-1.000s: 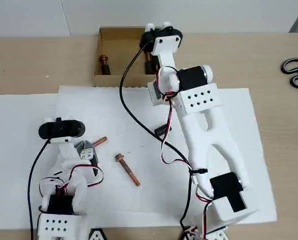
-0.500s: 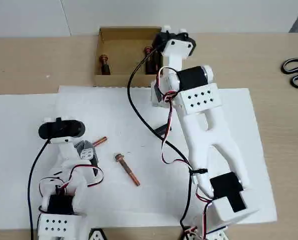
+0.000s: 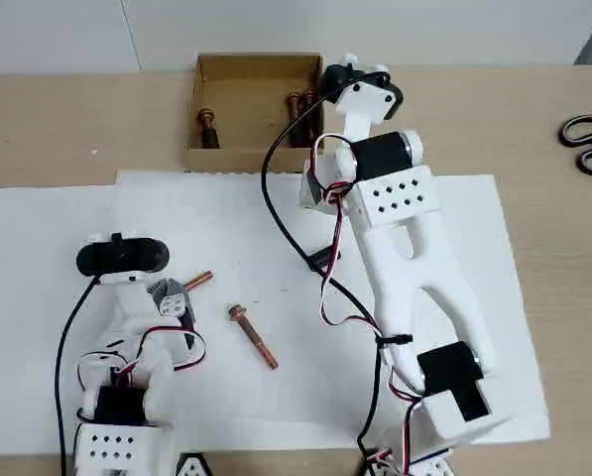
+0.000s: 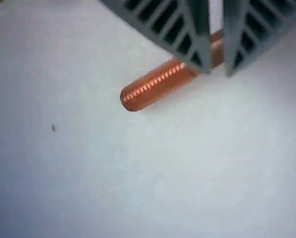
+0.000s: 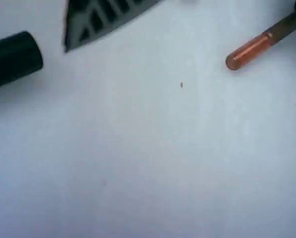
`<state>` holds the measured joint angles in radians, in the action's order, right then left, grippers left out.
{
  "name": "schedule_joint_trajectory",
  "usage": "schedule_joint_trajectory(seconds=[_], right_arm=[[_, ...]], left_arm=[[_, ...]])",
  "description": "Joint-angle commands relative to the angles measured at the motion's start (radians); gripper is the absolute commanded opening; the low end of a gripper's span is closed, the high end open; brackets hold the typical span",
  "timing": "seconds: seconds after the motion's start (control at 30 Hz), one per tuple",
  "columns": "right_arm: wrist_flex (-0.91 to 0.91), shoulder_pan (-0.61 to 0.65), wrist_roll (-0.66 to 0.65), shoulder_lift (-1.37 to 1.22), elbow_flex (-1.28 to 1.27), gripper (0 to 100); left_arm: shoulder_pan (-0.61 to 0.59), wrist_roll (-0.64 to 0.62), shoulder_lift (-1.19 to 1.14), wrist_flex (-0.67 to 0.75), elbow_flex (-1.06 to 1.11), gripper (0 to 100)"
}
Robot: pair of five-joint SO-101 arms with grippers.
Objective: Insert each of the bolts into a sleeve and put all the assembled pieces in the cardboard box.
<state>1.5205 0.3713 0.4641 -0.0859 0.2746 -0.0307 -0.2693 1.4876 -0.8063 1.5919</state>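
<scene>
**Holding over a copper bolt on the paper**

Starting from the bolts, we see one copper bolt (image 4: 152,87) lying on the white paper sheet (image 3: 58,228), its threaded end pointing away from the left claw (image 4: 217,69). That claw's grey fingers (image 4: 187,29) are drawn together to a narrow slit, and the bolt runs across under both tips. We cannot tell whether they pinch it. From above, this bolt (image 3: 198,280) pokes out beside the left claw (image 3: 172,297). A second bolt (image 3: 253,337) lies loose on the paper just beside it, its head toward the box.

We find the cardboard box (image 3: 194,109) on the wooden table (image 3: 77,119), touching the paper's far edge. One assembled piece (image 3: 207,127) lies inside near its left wall, and more copper pieces (image 3: 297,104) lie by its right wall.

The right claw (image 3: 347,77) sits at the box's right wall, and we cannot tell whether it is apart or together. Its wrist camera shows a bare copper bolt and a black cylinder (image 5: 14,57) on a white surface.

Scissors (image 3: 588,139) lie at the table's right edge.
</scene>
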Motion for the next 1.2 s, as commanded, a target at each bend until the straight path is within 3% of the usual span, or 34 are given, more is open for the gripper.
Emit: schedule_joint_trajectory(seconds=[0.0, 0.17, 0.97, 1.17], right_arm=[[-0.013, -0.004, 0.011, -0.018, 0.006, 12.1], [-0.010, 0.001, 0.087, -0.051, 0.006, 12.2], [0.008, 0.085, 0.190, -0.209, 0.006, 12.4], [0.064, 0.084, 0.193, -0.228, 0.006, 26.4]], left_arm=[[-0.002, -0.006, 0.008, -0.003, -0.008, 1], [-0.002, -0.006, 0.008, -0.003, -0.008, 1], [0.003, -0.005, 0.008, -0.003, -0.008, 1], [0.003, -0.005, 0.008, -0.003, -0.008, 1]])
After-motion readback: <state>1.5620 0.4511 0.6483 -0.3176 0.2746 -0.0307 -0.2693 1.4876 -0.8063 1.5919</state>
